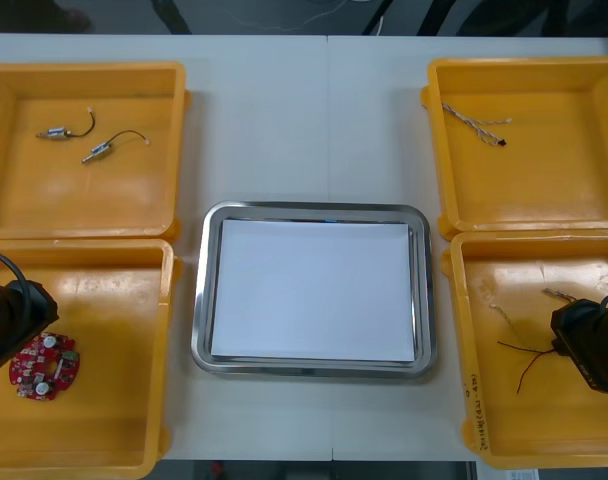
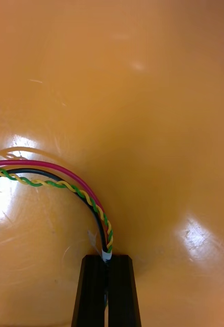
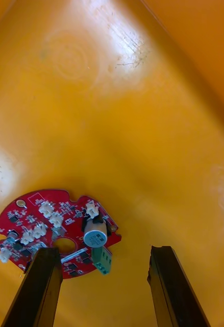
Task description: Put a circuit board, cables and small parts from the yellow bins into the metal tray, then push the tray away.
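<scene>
Left gripper (image 3: 102, 249), fingers spread open, hangs low in the near left yellow bin (image 1: 114, 410). The round red circuit board (image 3: 50, 230) lies off-centre, by one finger rather than midway between both. In the near right bin (image 1: 504, 400), the right gripper (image 2: 107, 258) clamps curving cables (image 2: 66, 180) partway along. Beyond, between the bins, sits the metal tray (image 1: 206, 300).

The cable bundle (image 2: 55, 176) of pink, black and green-yellow twisted wires is cut off by the picture's edge; it runs on through the pinched fingers (image 2: 94, 286) of the right gripper (image 2: 107, 257). The rim of the round red circuit board (image 3: 45, 225) is partly hidden behind one finger (image 3: 38, 286) of the left gripper (image 3: 102, 249). In the front view, both grippers' fingers are hidden under black wrist housings (image 1: 9, 320) (image 1: 589, 345), cut off at the sides. The kind of the small metal parts (image 1: 97, 152) cannot be told.
</scene>
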Tool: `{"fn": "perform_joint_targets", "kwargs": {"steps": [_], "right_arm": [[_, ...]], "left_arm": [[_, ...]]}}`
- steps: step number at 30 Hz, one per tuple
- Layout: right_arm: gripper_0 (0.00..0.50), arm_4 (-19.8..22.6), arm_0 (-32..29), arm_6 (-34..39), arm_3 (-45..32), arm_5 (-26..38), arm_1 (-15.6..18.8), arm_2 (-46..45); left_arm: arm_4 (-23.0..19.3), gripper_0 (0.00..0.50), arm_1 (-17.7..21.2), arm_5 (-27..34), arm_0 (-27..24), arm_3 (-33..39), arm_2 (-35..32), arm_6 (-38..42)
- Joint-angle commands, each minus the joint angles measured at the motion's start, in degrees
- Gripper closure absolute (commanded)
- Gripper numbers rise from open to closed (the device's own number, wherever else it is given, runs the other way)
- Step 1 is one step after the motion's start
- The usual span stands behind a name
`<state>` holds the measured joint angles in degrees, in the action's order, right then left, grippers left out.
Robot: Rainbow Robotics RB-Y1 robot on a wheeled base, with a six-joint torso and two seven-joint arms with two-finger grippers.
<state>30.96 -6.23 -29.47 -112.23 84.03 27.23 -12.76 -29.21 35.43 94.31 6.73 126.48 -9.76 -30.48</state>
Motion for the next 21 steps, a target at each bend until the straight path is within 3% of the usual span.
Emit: {"fn": "perform_joint_targets", "kwargs": {"steps": [1, 17, 21], "right_arm": [[0.500, 0.2, -1.3, -0.9, -2.3, 0.4, 1.5, -0.9], [0.500, 1.5, 2.6, -3.6, -19.6, 23.9, 4.5, -10.8], [0.500, 3.8, 4.0, -4.1, -22.6, 26.0, 6.1, -11.9]], "left_arm": [[1.8, 0.000, -2.9, -0.8, -1.5, 0.3, 0.6, 4.6], [9.9, 0.000, -9.6, -0.9, -1.1, 0.3, 3.6, 6.4], [11.2, 0.000, -10.4, -0.9, -0.4, 0.3, 4.1, 6.7]]}}
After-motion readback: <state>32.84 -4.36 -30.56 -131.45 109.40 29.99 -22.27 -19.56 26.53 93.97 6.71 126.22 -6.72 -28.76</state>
